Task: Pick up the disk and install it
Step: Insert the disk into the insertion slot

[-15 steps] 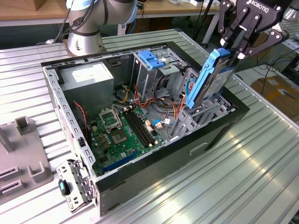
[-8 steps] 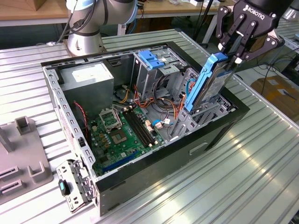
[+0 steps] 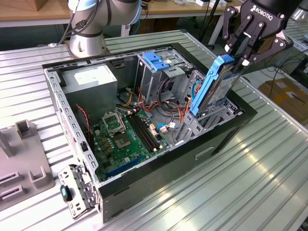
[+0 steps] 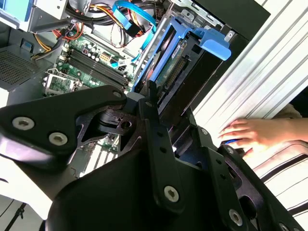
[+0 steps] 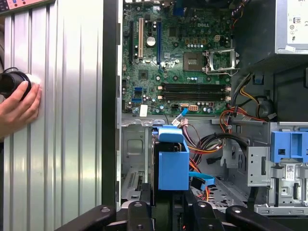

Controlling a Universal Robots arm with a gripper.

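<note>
The disk, a silver-grey drive in a bright blue carrier, stands steeply tilted at the end of the open computer case on the exterior view's right. Its lower end sits in the drive bay and its upper end sticks out above the case wall. My gripper is shut on that upper end, with one black finger on each side. In the first wrist view the blue carrier runs away from my gripper into the case. The second wrist view shows the disk beyond a finger.
Inside the case lie the green motherboard, a grey power supply, a metal drive cage with blue clips and loose cables. A person's hand rests on the ribbed table by the case wall. A grey fixture stands at the exterior view's left.
</note>
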